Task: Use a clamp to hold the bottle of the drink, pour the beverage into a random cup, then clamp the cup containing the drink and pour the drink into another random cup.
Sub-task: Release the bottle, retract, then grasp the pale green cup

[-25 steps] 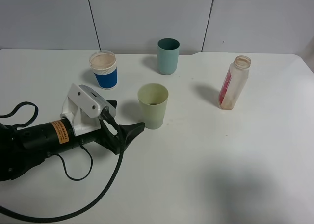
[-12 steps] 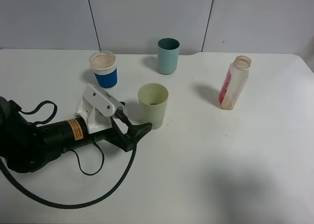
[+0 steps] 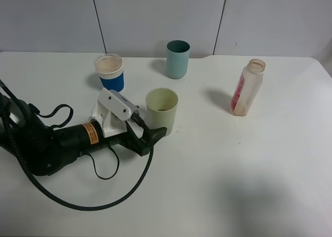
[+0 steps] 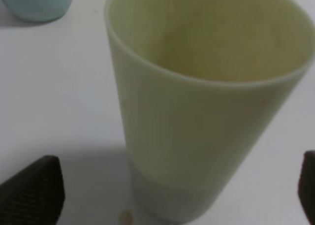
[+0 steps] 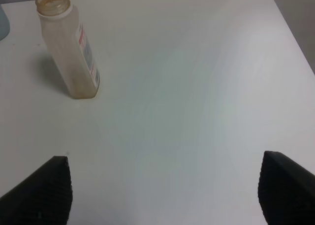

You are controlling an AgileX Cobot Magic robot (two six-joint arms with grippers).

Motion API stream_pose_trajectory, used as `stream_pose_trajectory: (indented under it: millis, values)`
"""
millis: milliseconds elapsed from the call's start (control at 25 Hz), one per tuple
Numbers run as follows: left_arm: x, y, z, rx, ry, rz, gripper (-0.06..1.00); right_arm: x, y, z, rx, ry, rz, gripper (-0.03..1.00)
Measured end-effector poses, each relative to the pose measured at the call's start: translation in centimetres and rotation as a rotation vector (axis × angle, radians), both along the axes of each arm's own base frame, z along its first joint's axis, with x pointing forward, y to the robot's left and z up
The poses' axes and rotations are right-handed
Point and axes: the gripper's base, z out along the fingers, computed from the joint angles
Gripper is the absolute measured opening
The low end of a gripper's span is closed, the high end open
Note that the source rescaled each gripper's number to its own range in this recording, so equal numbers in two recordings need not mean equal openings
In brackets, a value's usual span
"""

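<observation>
Pale yellow-green cup [image 3: 162,112], centre of bench [image 3: 249,175]: light, thin plastic, tapered, likely slippery; take mid-wall, gently; left hand [image 3: 149,124] wide open, empty, at its base.

Nothing legible — bottle label [image 3: 240,89] and arm sticker [image 3: 92,134] too blurred.

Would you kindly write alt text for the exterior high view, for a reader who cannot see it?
The open left gripper is poised beside a pale yellow-green tumbler on a white table. Behind stand a blue-and-white cup and a teal tumbler; a capless bottle stands at right.
</observation>
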Motion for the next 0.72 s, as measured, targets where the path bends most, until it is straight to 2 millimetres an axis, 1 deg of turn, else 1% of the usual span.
stream_pose_trajectory:
  millis: [280,720]
  values:
    - [0.56,-0.43,-0.16,-0.006,-0.009,-0.003,0.99,0.0,0.0,0.0,0.0,0.0,0.0,0.6]
    - [0.47,-0.57,-0.17,-0.006,-0.011,-0.023,0.99,0.0,0.0,0.0,0.0,0.0,0.0,0.6]
